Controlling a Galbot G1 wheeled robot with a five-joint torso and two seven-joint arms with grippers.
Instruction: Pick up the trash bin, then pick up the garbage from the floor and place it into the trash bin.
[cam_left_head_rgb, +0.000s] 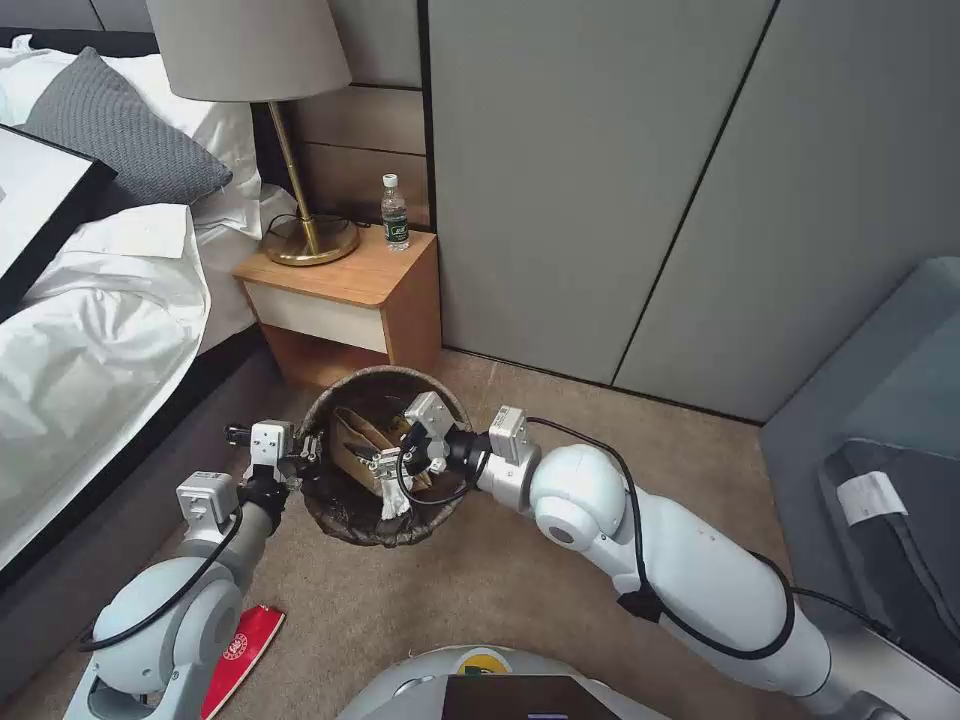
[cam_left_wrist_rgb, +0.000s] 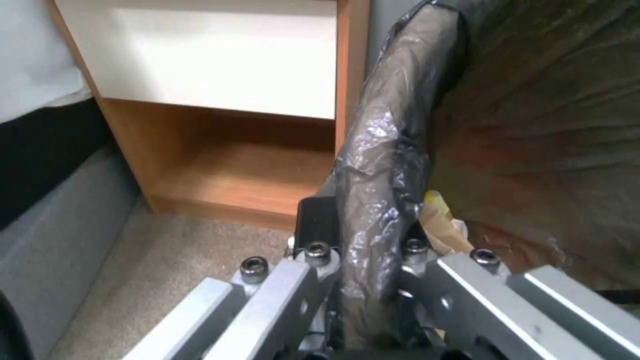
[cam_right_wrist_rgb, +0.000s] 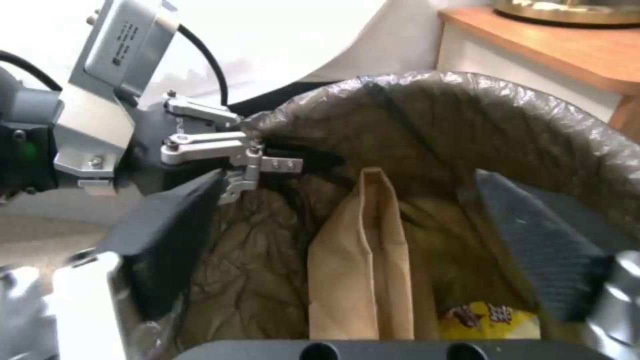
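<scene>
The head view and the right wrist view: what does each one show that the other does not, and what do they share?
Only the head view has the lamp's shade, the water bottle on the nightstand, and a red packet on the carpet. Only the right wrist view has the print on the yellow wrapper at the bottom of the trash bin. Both share the bin, the brown paper bag inside it, the left gripper shut on the bin's rim, and the right gripper open above the bag.
</scene>
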